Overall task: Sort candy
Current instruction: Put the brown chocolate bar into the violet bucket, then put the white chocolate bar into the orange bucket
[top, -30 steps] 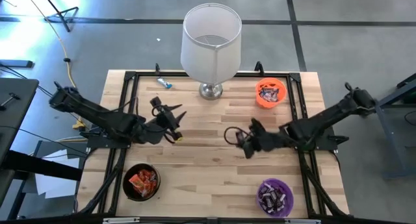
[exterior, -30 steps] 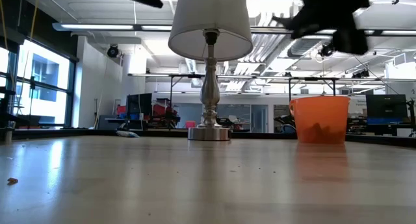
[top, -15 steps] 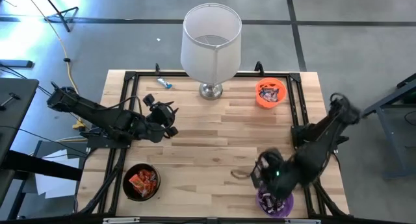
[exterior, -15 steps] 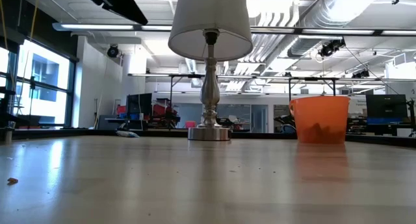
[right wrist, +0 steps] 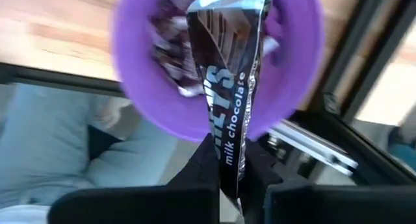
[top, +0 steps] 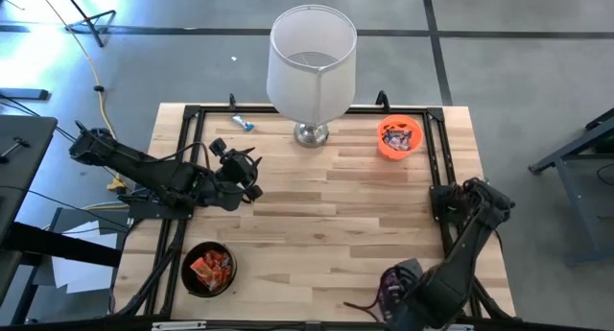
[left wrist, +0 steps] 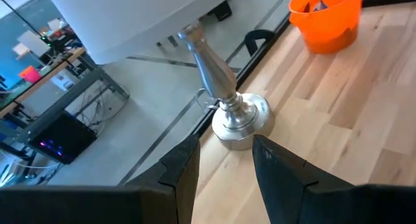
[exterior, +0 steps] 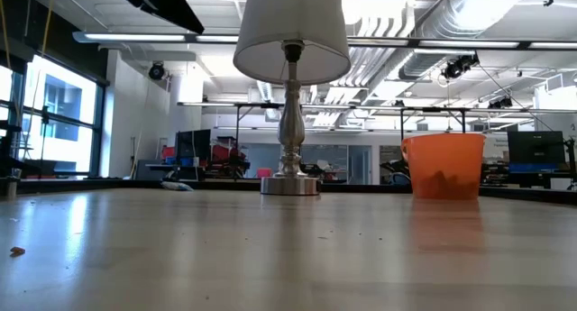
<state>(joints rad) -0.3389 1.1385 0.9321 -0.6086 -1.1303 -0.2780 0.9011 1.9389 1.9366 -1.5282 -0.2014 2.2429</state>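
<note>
My right gripper is shut on a dark brown candy bar printed "milk chocolate". It hangs over the purple bowl, which stands at the table's near right and holds more wrapped candy. In the high view the right arm hides that gripper. My left gripper is open and empty, left of the table's middle, and faces the lamp. One blue-white candy lies flat at the far left. My right gripper pinches the brown candy bar by one end of its wrapper between its two fingers. The fingers point steeply down, and the bar runs on past them in line with them. Its free end is over the bowl's inside; whether it touches the candy there I cannot tell.
A lamp stands on its metal base at the far middle. An orange bowl with candy is at the far right. A black bowl with orange-red candy is at the near left. Bare wood lies between them.
My right gripper has swung from the table's middle toward the near right corner, rising and tipping from nearly level to pointing down over the purple bowl. My left gripper has drawn back a little toward the far left and has kept still since.
</note>
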